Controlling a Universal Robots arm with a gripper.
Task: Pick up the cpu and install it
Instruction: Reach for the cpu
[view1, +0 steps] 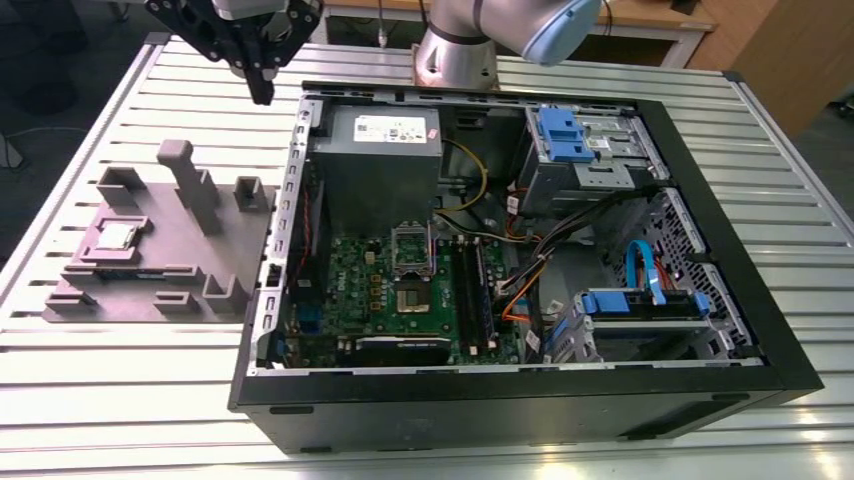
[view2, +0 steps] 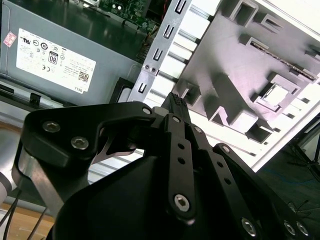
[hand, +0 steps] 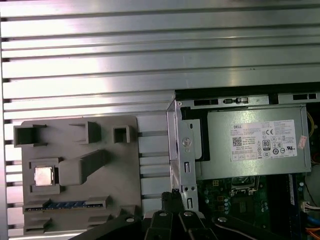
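The cpu (view1: 118, 236) is a small silvery square lying flat in a recess of the grey holder block (view1: 200, 250), at the exterior view's left, beside the open computer case. In both wrist views it sits in that same recess (hand: 44, 176) (view2: 275, 95). My gripper (view1: 263, 92) hangs high above the table, behind the block and close to the case's back left corner, well away from the cpu. Its black fingers (view2: 174, 102) meet at the tips with nothing between them. The dark socket (view1: 411, 272) lies on the green motherboard inside the case.
The open case (view1: 694, 380) takes up the middle and right of the slatted metal table (view1: 107, 400). A grey power supply (view1: 380, 150) sits at its back. Drive cages with blue clips (view1: 574, 135) and cables fill the right side. Posts (view1: 180, 170) rise from the block, and a memory stick (hand: 65, 204) lies in it.
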